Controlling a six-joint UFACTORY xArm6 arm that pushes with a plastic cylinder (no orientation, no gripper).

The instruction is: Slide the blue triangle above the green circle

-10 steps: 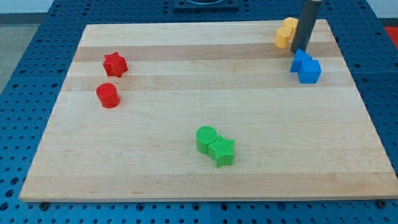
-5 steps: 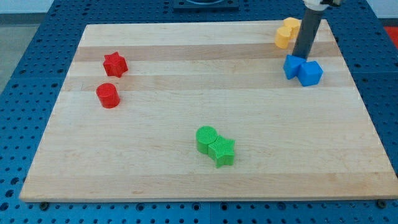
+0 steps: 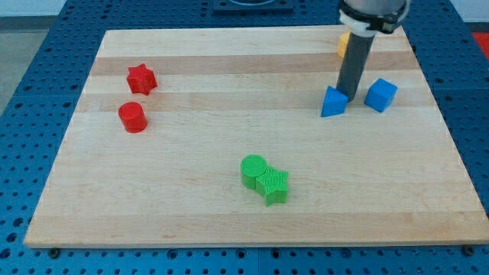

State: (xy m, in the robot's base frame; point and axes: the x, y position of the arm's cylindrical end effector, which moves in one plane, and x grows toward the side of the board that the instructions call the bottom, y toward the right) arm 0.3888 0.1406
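Blue triangle (image 3: 332, 102) now sits apart from the blue cube (image 3: 380, 95), having slid toward the view's left and bottom over the last second, when the two were touching near the yellow block (image 3: 344, 43). My tip (image 3: 346, 98) presses against the triangle's upper right edge; this tool is a plain rod, so nothing spreads or pinches. On the wooden bench (image 3: 191, 206), the green circle (image 3: 253, 169) lies well apart, lower left, touching the green star (image 3: 273, 186). The push is heading correctly, but most of the travel seems left.
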